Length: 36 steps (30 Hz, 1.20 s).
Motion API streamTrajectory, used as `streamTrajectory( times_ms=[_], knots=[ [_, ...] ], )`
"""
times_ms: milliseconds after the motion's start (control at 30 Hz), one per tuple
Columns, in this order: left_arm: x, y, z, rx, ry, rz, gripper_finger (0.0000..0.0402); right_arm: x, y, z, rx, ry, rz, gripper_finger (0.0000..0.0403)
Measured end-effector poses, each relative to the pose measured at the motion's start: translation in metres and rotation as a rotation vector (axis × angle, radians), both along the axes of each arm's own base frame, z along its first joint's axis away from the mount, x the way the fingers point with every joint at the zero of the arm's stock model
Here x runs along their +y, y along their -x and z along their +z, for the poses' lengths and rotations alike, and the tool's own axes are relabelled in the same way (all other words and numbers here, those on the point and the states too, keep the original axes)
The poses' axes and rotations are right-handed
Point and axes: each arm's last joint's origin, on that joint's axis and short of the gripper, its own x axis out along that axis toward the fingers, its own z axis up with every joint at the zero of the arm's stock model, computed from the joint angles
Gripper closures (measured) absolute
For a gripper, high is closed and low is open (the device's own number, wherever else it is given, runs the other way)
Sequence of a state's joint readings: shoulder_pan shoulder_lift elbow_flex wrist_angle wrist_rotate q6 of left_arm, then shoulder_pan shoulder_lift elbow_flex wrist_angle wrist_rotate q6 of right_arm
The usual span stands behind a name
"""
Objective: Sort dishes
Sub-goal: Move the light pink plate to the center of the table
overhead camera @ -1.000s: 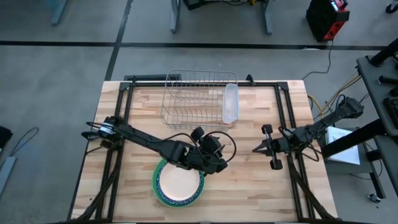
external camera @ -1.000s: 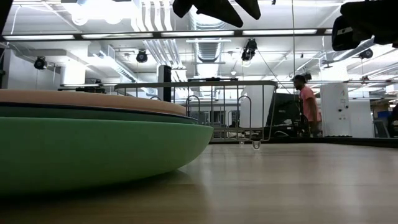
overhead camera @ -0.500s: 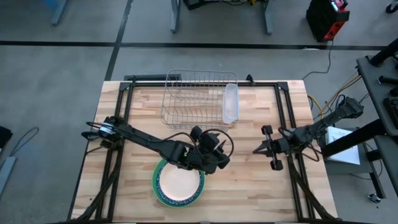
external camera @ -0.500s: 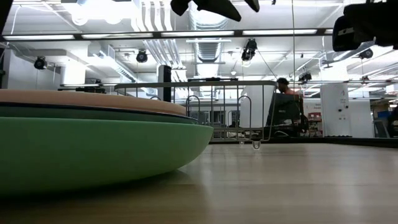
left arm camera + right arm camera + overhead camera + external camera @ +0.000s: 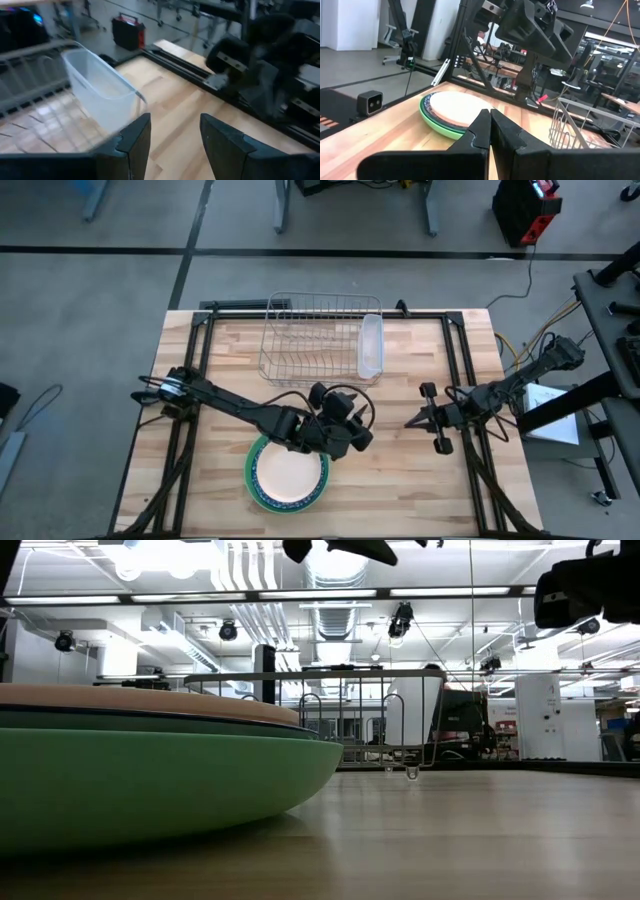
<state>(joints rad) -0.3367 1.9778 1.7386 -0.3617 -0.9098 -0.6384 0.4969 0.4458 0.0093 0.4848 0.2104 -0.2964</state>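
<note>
Dishes sit in one stack at the near edge of the bench: the green plate at the bottom, other plates whose rims barely show between, and the peach bowl on top. Nothing has reached the rack at the far side, which stands bare, with the clear tray against its end.

The left hand hovers just past the stack's right rim, above the bench and touching nothing. Its wrist view shows the two fingers spread with only bare wood and the tray beyond them, so it carries nothing. The right hand waits well to the right of the stack, pointing toward it, its fingers pressed together and empty.

By the look of it, sorting has not begun in earnest, and the step in hand is the left arm lining up for a first pick. That pick most likely calls for the peach bowl, since it lies on top. The hand would need to swing back over the stack's rim, drop until one finger goes under the bowl's lip and the other inside it, then close. Going too low risks catching the plate beneath and dragging the whole stack. Once lifted, the bowl must tilt upright to slot between the rack's wires.
</note>
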Motion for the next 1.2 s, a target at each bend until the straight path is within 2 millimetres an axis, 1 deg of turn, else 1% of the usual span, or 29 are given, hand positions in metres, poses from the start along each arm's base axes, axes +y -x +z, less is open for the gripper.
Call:
streamTrajectory(
  times_ms=[167,333,500,667,733,833,933,1067,1200],
  knots=[
    [-0.007,0.002,-0.005,0.063,0.121,-0.152,0.0240,0.000,0.000,-0.001,0.009,0.006,0.000,0.0403],
    [-0.013,0.015,-0.020,0.216,0.265,-0.169,0.0240,0.000,0.000,-0.001,0.020,-0.026,0.000,0.0403],
    [-0.017,0.041,-0.035,0.489,0.460,-0.144,0.0240,0.000,0.000,-0.001,0.024,-0.044,0.001,0.0403],
    [-0.015,0.075,-0.034,0.798,0.593,-0.088,0.0240,0.000,0.000,-0.004,0.054,-0.043,0.001,0.0403],
    [-0.015,0.087,-0.032,0.892,0.589,-0.058,0.0240,0.000,0.000,-0.005,0.074,-0.069,0.001,0.0403],
    [-0.016,0.099,-0.027,0.946,0.577,-0.039,0.0243,0.000,0.000,-0.005,0.087,-0.105,0.002,0.0403],
    [-0.020,0.107,-0.020,0.945,0.563,-0.031,0.0246,0.000,0.000,-0.005,0.096,-0.139,-0.012,0.0403],
    [-0.027,0.119,-0.016,0.970,0.487,-0.013,0.0247,-0.002,-0.001,-0.005,0.100,-0.169,-0.054,0.0403],
    [-0.040,0.130,-0.011,0.944,0.398,-0.035,0.0247,-0.003,-0.001,-0.005,0.102,-0.207,-0.113,0.0403]
  ],
)
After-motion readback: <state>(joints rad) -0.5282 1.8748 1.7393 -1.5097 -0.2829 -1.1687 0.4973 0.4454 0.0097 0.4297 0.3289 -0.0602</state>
